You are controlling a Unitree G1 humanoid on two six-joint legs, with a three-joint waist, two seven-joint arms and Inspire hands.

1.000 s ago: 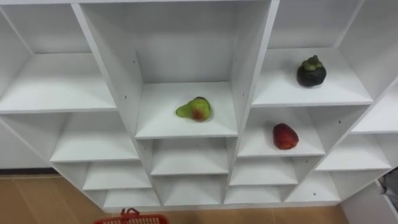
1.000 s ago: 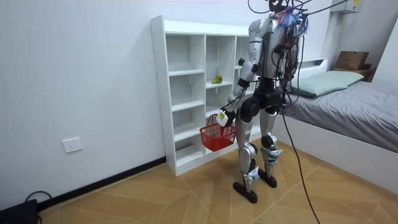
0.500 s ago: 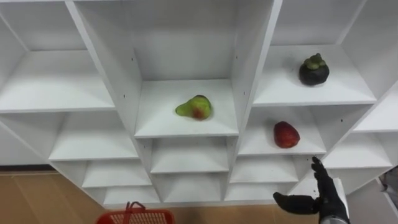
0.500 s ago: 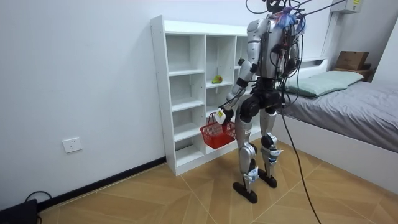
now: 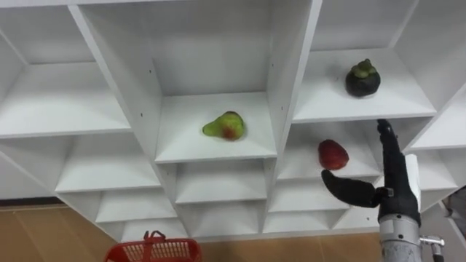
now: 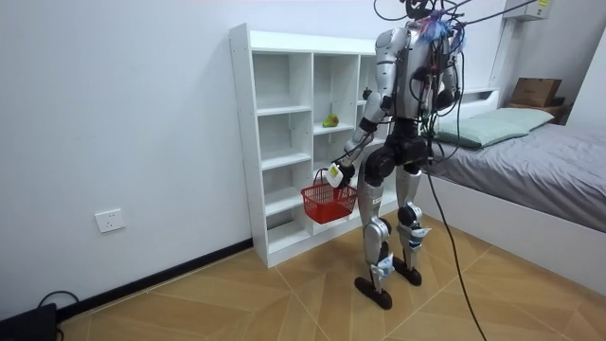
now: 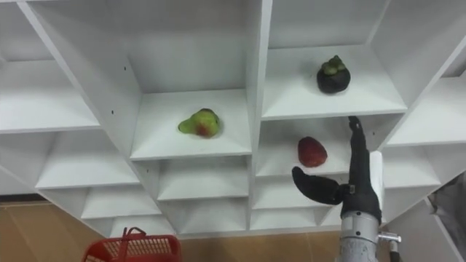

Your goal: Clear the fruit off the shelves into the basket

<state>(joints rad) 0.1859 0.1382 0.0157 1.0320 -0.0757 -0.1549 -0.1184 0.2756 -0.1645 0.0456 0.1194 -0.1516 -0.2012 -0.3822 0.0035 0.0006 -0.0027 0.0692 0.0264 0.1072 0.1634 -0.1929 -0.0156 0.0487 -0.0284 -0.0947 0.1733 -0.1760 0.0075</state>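
A white closet [image 5: 288, 80] of open shelves faces me. A green and red pear [image 5: 226, 126] lies on the middle shelf. In the right column, a dark mangosteen [image 5: 362, 78] sits on the upper shelf and a red fruit [image 5: 333, 154] on the shelf below. My right hand [image 5: 393, 185] is raised in front of that column, open, fingers pointing up and thumb spread. It is just right of the red fruit and apart from it. A red basket [image 5: 153, 249] hangs low at my left from my left hand [image 6: 335, 176], which is curled on its handle.
I stand upright close to the closet, on a wooden floor [image 6: 284, 303]. A bed [image 6: 540, 152] lies to the room view's right, on my right. The left column's shelves [image 5: 65, 102] hold nothing.
My right hand has come up from the lower right to the height of the red fruit's shelf. The basket has risen slightly.
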